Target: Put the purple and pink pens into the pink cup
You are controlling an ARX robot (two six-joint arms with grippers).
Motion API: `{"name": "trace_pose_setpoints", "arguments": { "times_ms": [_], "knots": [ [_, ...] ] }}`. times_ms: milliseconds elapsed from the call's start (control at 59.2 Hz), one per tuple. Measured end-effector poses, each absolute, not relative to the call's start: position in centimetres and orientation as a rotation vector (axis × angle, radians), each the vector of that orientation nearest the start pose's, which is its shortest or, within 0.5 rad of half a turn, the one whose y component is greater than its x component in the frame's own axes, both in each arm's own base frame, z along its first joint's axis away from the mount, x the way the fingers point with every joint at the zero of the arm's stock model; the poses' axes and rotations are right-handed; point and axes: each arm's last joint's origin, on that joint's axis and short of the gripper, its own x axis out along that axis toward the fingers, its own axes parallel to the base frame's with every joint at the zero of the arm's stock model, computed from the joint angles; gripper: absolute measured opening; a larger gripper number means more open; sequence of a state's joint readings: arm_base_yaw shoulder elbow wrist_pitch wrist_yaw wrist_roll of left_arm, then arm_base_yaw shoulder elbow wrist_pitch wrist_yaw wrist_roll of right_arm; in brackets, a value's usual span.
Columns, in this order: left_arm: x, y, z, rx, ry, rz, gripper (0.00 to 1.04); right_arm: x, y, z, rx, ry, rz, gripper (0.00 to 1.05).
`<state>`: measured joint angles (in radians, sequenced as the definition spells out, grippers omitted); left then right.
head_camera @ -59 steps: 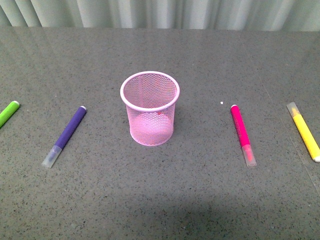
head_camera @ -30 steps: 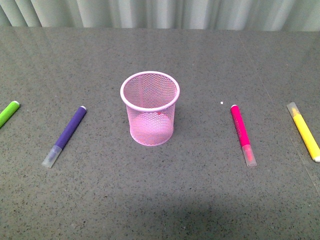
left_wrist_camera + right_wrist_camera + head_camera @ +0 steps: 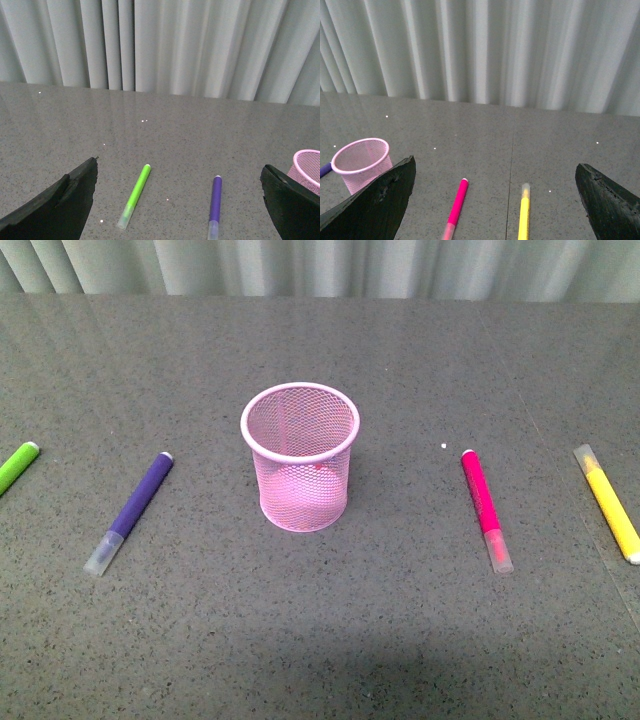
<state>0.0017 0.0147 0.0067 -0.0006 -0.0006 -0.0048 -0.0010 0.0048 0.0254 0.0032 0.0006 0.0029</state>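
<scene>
- While neither arm shows in the front view, a pink cup (image 3: 300, 455) stands upright at the centre of the frame on a grey desk (image 3: 320, 640), with no pen in it.
- A purple pen (image 3: 133, 508) lies flat at the left of the frame, well apart from the cup. Its long axis slants from lower left to upper right, with the clear cap at the lower left end.
- A pink pen (image 3: 485, 505) lies flat at the right of the frame, also well apart from the cup. It runs nearly up and down the frame, clear cap at the lower end.
- A green marker (image 3: 17, 467) lies at the far left edge and a yellow marker (image 3: 610, 512) at the far right edge.
- From the left wrist, the left fingers (image 3: 75, 195) are spread wide and empty. The purple pen and green marker both show in the gap between them.
- From the right wrist, the right fingers (image 3: 385, 195) are likewise spread wide and empty, with the pink pen and yellow marker in their gap.
- Judging from this, the left arm is nearer the purple pen and the right arm nearer the pink one. Each would need to centre on its own pen, not the marker beside it, and close across the barrel.
</scene>
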Motion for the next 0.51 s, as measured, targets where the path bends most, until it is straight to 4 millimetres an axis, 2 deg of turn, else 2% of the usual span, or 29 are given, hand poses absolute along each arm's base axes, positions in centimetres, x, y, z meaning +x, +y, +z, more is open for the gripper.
{"name": "trace_pose_setpoints", "arguments": {
  "times_ms": [253, 287, 422, 507],
  "knots": [
    [9.8, 0.0, 16.5, -0.005, 0.009, 0.002, 0.97, 9.6, 0.0, 17.2, 0.003, -0.024, -0.001, 0.97],
    [9.9, 0.0, 16.3, -0.023, 0.067, 0.025, 0.97, 9.6, 0.0, 17.2, 0.003, -0.024, -0.001, 0.97],
    [10.5, 0.6, 17.4, -0.175, 0.588, 0.15, 0.97, 9.6, 0.0, 17.2, 0.003, -0.024, 0.0, 0.97],
    [12.2, 0.8, 18.8, -0.194, 0.665, 0.12, 0.97, 9.6, 0.0, 17.2, 0.003, -0.024, -0.001, 0.97]
  ]
}}
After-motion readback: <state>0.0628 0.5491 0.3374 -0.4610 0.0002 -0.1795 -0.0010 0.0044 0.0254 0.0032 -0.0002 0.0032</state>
